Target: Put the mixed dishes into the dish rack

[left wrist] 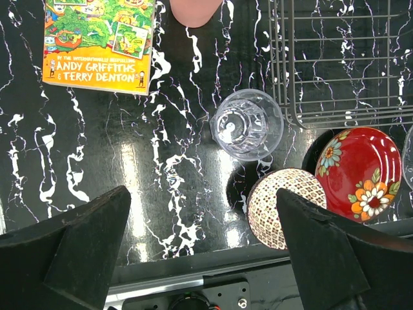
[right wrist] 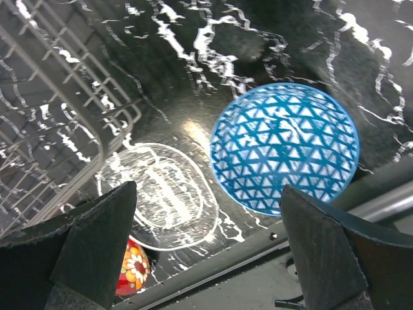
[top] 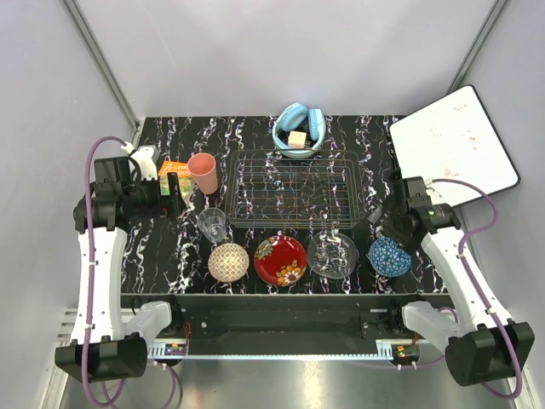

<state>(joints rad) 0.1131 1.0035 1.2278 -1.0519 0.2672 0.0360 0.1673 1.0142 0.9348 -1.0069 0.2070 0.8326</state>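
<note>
While both arms hang over the worktop (top: 162, 247), the left end effector (left wrist: 201, 194) stands spread wide, pinching nothing, above the clear glass tumbler (left wrist: 247, 124) and cream speckled bowl (left wrist: 284, 206); the right end effector (right wrist: 208, 187) is likewise spread, over the blue patterned bowl (right wrist: 284, 148) and clear glass plate (right wrist: 158, 194). Every dish lies outside the dish rack (top: 294, 189): pink plastic cup (top: 203, 173) at its 9 o'clock, red floral plate (top: 280, 260) at 6 o'clock

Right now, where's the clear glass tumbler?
Top view: the clear glass tumbler stands left of centre, off the near-left corner of the dish rack, between the pink cup farther back and the cream speckled bowl nearer the arms.
</note>
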